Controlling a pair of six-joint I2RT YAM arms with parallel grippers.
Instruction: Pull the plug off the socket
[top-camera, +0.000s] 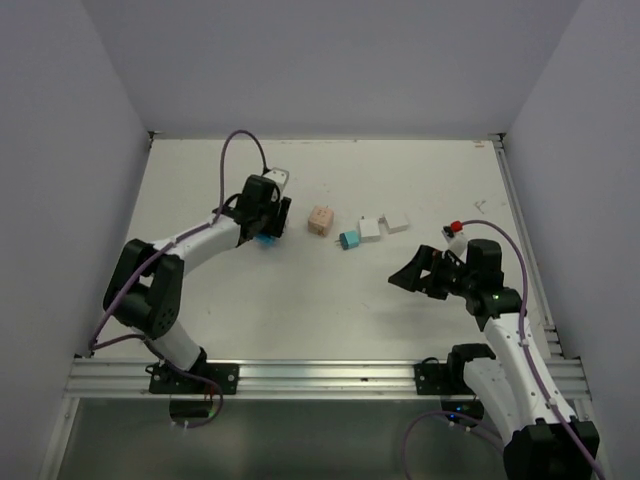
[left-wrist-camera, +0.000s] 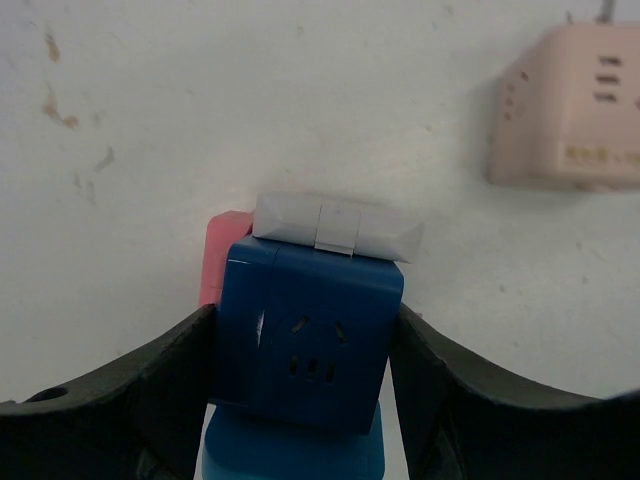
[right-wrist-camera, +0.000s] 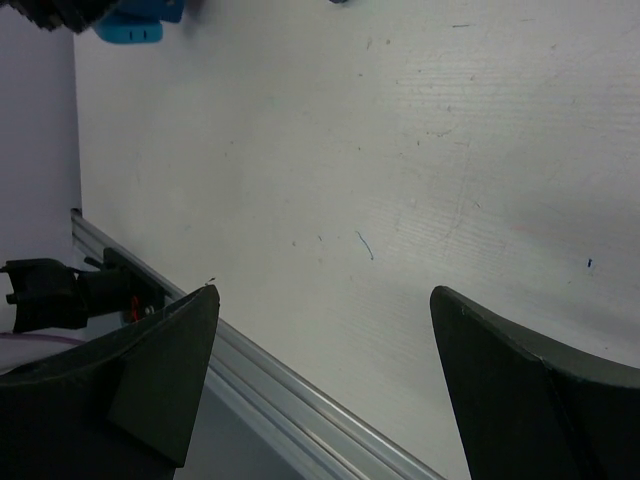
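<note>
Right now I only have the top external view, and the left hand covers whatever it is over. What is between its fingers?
Observer: The left wrist view shows a dark blue plastic cube socket between the fingers of the left hand, which press against its two sides.
Operator: Is the plug in it?
Observer: Yes. A white rectangular plastic plug sits flush on the cube's far face.
Operator: Anything else by it?
Observer: A small pink block pokes out beside the plug at the cube's far left corner. I cannot tell whether it is attached.
</note>
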